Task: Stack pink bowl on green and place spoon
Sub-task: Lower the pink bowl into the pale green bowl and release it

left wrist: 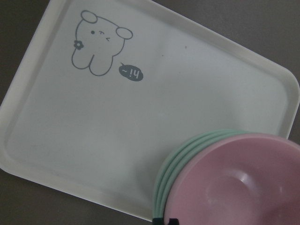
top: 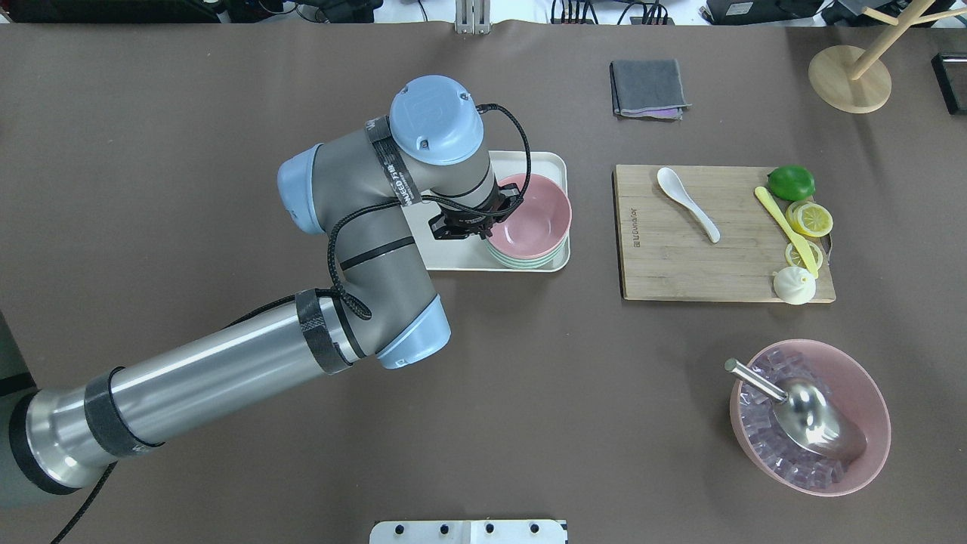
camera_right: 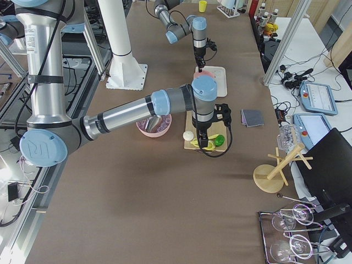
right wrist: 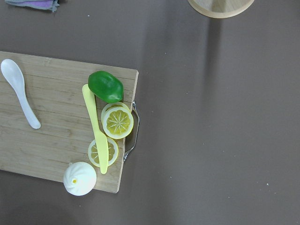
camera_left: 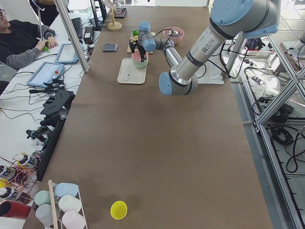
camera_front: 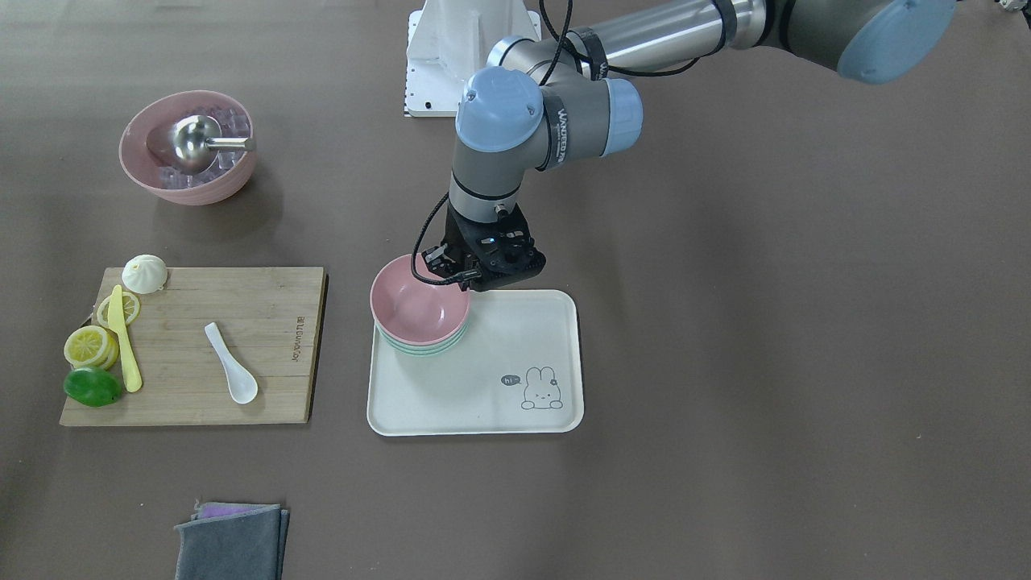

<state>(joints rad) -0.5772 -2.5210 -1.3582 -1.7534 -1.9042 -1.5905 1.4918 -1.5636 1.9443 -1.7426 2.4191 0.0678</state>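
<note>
- The desk (top: pixel 227 91) carries everything. The tray (camera_front: pixel 499 403) sits near its middle and serves as the reference point here.
- The left arm (top: pixel 355 227) reaches over the tray with its wrist bent straight down. Its claw (top: pixel 500 211) sits at the rim of the pink bowl (camera_front: pixel 419 302). I cannot tell whether the jaws pinch that rim or stand just clear of it.
- The right arm (camera_right: pixel 126 113) hangs over the cutting board (top: pixel 680 257), which lies beside the tray on the robot's right. Its claw (camera_right: pixel 204 144) points down above the board's far end. Only the side view shows it, so I cannot tell whether it is spread or closed.
- The pink bowl sits nested on the green (left wrist: pixel 160 192) stack, at the end of the tray nearest the board. The stacking step looks all but done.
- The spoon (top: pixel 686 202) lies on the board, on the half nearer the tray, untouched.
- Next, I judge that the left claw must release the bowl and lift clear. A claw must then take the spoon's handle and carry it to the bowls.
</note>
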